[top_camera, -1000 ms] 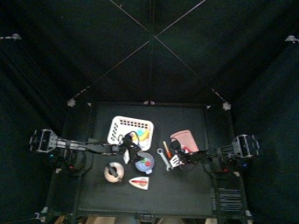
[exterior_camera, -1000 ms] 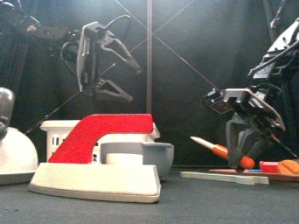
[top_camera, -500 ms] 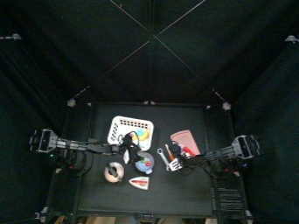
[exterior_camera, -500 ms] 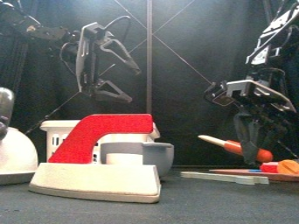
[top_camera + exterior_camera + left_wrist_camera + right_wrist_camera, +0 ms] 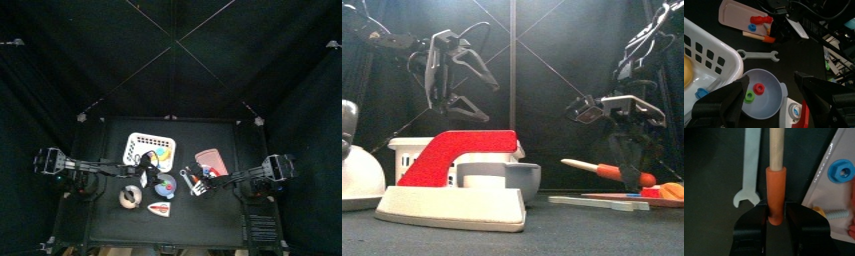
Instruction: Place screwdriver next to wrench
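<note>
The screwdriver (image 5: 775, 190), with an orange handle and a pale wooden-looking shaft, is held by its handle in my right gripper (image 5: 775, 214), which is shut on it. The wrench (image 5: 749, 168), a slim silvery bar with an open end, lies flat on the black table right beside the shaft and almost parallel to it. In the front view the screwdriver (image 5: 596, 170) hangs nearly level a little above the table under the right gripper (image 5: 620, 160). My left gripper (image 5: 460, 78) hangs high at the left, open and holding nothing. The left wrist view shows the wrench (image 5: 757, 54) between the tray and the bowl.
A pink tray (image 5: 841, 193) with a blue nut and small parts lies just beside the screwdriver. A white basket (image 5: 707, 55), a grey bowl (image 5: 774, 102) holding a green and a red ring, a red and white toy iron (image 5: 456, 185) and a pot lid (image 5: 131, 196) fill the left half.
The right gripper has shifted slightly sideways and turned with the screwdriver. The left arm has barely moved.
</note>
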